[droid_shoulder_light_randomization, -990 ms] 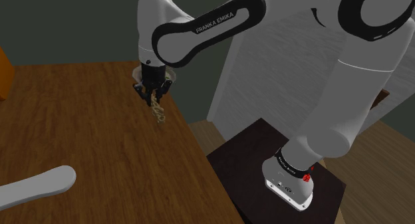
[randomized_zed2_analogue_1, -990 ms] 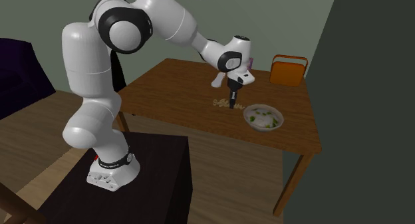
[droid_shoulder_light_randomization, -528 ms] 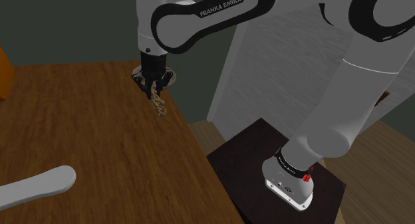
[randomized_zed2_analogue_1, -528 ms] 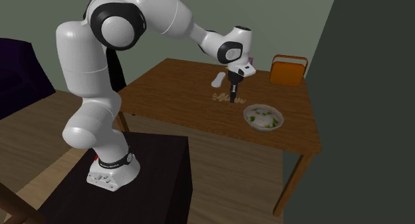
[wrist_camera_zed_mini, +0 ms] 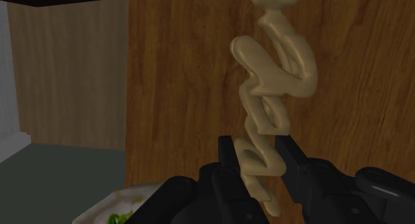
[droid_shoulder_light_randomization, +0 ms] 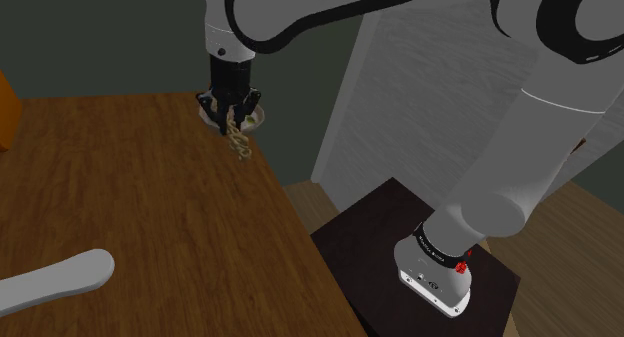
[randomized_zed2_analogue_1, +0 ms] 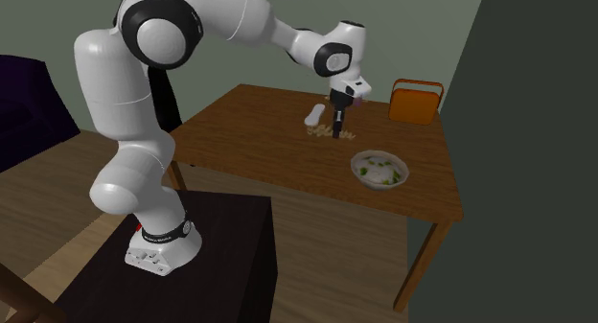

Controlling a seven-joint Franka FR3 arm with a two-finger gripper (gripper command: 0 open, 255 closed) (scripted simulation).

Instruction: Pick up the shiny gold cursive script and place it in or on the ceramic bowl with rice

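Closed tight, the hand [wrist_camera_zed_mini: 257,149], both black fingers [wrist_camera_zed_mini: 226,159] pinching one end of the script [wrist_camera_zed_mini: 273,70]. Nothing else gripped. Pointing down from the arm in the shoulder view [droid_shoulder_light_randomization: 232,110] and the second exterior view [randomized_zed2_analogue_1: 337,108].

Held roughly level between the fingertips, the script [droid_shoulder_light_randomization: 238,143], sticking out sideways over the wooden bench [wrist_camera_zed_mini: 179,90], by the look of it clear of the board rather than resting on it.

Pick-up judged done, then; carrying and setting down not yet. Placed to the second exterior view's right of the hand and a little nearer the camera, the bowl [randomized_zed2_analogue_1: 356,165], near but not underneath. Glimpsed also just beside the fingers, a pale rim with a touch of green [wrist_camera_zed_mini: 100,211]. Left to do: shift across, lower over the bowl, let go.

As for looks: a string of looping, joined letters, rounded and thick, in a dull tan-gold with little real shine. Reads as stiff, holding its shape while gripped by one end only. Long next to the bowl, so likely to lie across the rim or lean inside.
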